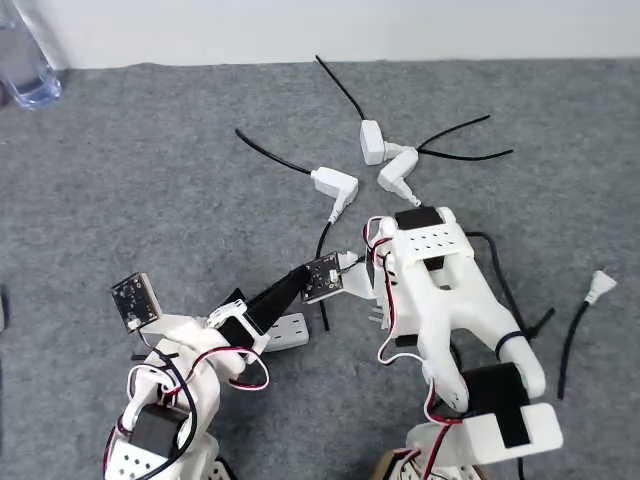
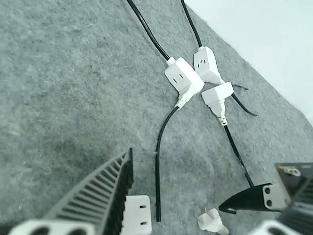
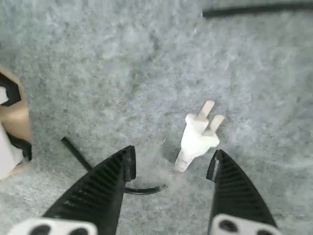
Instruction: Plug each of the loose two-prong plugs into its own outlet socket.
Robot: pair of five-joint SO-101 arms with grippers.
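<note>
Farthest left, a clear bottle [image 1: 25,62] stands at the back corner of the grey carpet [image 1: 150,180]. Next comes the left gripper [image 2: 175,180], well above the carpet with its jaws spread wide and nothing held. One ribbed finger [image 2: 110,191] sits just beside the near socket [image 2: 137,218], a small white block lying flat with its slots facing up. Beyond that lies the middle socket [image 1: 336,184], also slots up, with a black cord leaving it on two sides. One of these cords trails back toward the left gripper. Just beside the middle socket is the far socket [image 1: 371,142], and close against that a third white block [image 1: 398,170] with its own cord. I cannot tell whether the third block has slots. Further right, the right gripper [image 3: 172,155] hangs just above the carpet, its jaws apart and gripping nothing. A white plug [image 3: 198,137] lies flat between the two fingers, its prongs pointing away from the gripper. Well off to the right, apart from everything else, a second plug [image 1: 600,288] rests on the carpet with a short black cord curling back from it.
</note>
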